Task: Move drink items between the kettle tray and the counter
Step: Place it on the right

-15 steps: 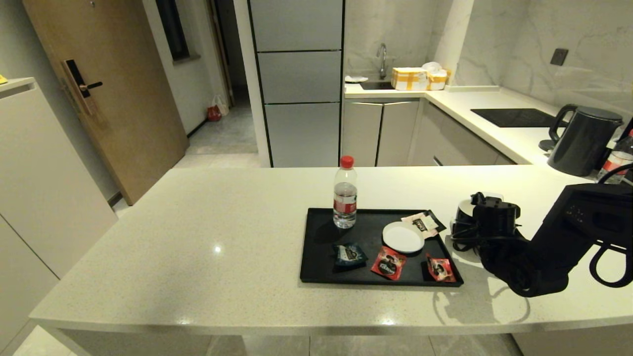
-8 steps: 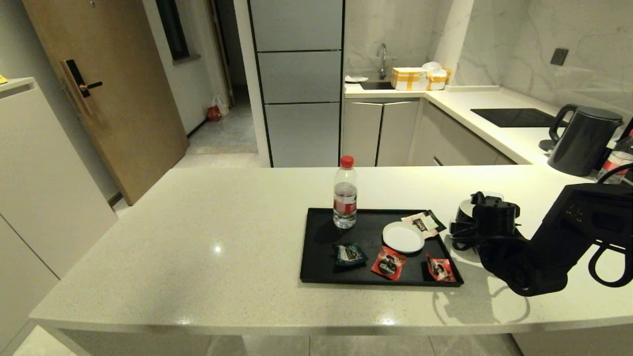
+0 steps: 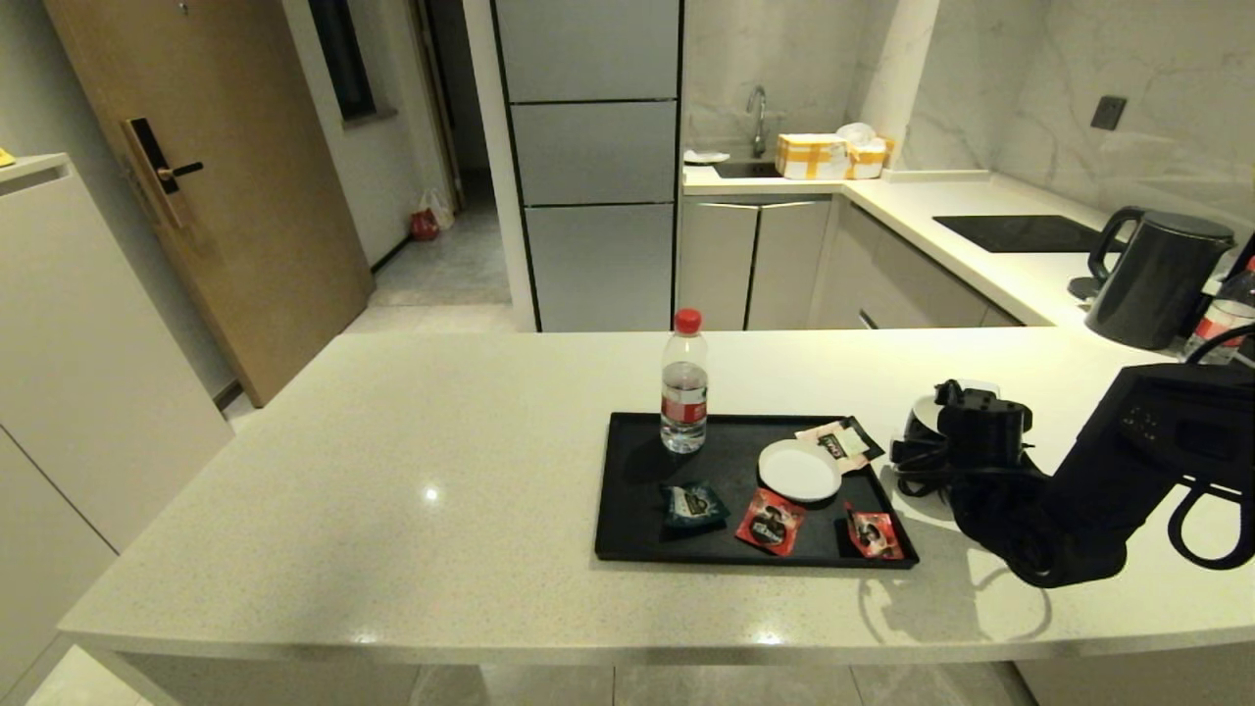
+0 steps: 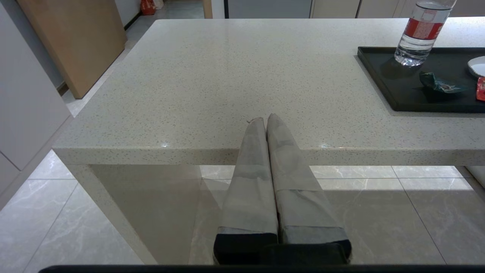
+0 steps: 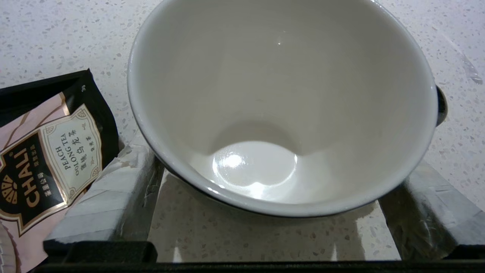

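The black mug [image 3: 922, 412] with a white inside [image 5: 280, 94] stands upright on the speckled counter [image 3: 441, 441], just right of the black kettle tray [image 3: 627, 490]. My right gripper [image 5: 280, 167] is open around it, one taped finger [image 5: 110, 193] on each side of the mug's body. The dark teal sachet [image 3: 692, 504] lies on the tray's near left part, also seen in the left wrist view [image 4: 439, 84]. My left gripper [image 4: 266, 119] is shut and empty, held well above the counter's near edge, left of the tray [image 4: 382, 72].
On the tray stand a red-capped water bottle [image 3: 684, 392], a white disc [image 3: 799, 471], two red sachets [image 3: 771, 522] [image 3: 872, 532] and a pink-and-black tea sachet [image 3: 838, 443] overhanging the right rim beside my finger. A black kettle [image 3: 1157, 279] stands at the far right, near the cooktop [image 3: 1020, 232].
My right wrist has shifted very slightly to the right at the mug. The mug and the tray's items have not moved.
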Available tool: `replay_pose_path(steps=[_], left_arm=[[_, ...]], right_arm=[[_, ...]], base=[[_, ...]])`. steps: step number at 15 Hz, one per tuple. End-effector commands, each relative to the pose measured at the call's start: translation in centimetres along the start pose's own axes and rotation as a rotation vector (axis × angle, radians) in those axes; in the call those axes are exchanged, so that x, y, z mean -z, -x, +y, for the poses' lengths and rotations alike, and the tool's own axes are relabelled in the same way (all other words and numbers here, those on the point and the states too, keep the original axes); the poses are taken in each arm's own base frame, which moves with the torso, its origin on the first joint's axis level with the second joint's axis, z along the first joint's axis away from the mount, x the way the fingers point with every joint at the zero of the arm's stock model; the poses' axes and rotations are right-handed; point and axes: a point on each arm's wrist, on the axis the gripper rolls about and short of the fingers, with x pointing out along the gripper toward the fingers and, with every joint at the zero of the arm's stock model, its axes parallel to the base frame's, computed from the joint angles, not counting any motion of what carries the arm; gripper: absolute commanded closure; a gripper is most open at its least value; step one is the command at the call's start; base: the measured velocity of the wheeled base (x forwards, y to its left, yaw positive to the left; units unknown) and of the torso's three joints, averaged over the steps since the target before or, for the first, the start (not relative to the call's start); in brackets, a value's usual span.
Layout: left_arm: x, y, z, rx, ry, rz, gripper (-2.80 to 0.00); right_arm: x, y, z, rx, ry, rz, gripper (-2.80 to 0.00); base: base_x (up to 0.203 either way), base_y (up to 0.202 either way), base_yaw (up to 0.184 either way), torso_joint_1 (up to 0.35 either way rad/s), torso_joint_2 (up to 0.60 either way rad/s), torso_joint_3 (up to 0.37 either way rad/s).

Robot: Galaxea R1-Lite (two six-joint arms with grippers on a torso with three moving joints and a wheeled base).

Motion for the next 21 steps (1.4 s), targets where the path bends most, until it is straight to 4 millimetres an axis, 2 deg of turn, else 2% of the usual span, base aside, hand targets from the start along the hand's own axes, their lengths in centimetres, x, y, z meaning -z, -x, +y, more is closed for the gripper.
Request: replay_pose_path(steps=[1,8,12,15,18,21], left_arm=[[0.0,0.0,0.0,-0.001,0.000,-0.001,0.00],[0.0,0.0,0.0,-0.001,0.000,-0.001,0.00],[0.0,0.0,0.0,-0.001,0.000,-0.001,0.00],[0.0,0.0,0.0,-0.001,0.000,-0.001,0.00],[0.0,0.0,0.0,-0.001,0.000,-0.001,0.00],[0.0,0.0,0.0,-0.001,0.000,-0.001,0.00]], right_arm=[[0.0,0.2,-0.1,0.002,-0.001,-0.001,-2.80],[0.1,1.5,-0.8,0.003,-0.019,0.020,-2.80],[0.1,3.2,-1.5,-0.005,-0.030,0.045,-2.80],[0.2,3.7,-1.7,-0.008,-0.028,0.049,-2.80],[-0.3,5.1,-1.6,-0.029,-0.024,0.043,-2.80],[-1.0,7.6,-2.0,-0.078,-0.020,0.039,-2.80]], base=[[0.000,0.000,0.000,0.000,0.00,0.000],[0.000,0.000,0.000,0.000,0.00,0.000],[0.000,0.000,0.000,0.000,0.00,0.000],[0.000,0.000,0.000,0.000,0.00,0.000],[0.000,0.000,0.000,0.000,0.00,0.000],[0.000,0.000,0.000,0.000,0.00,0.000]])
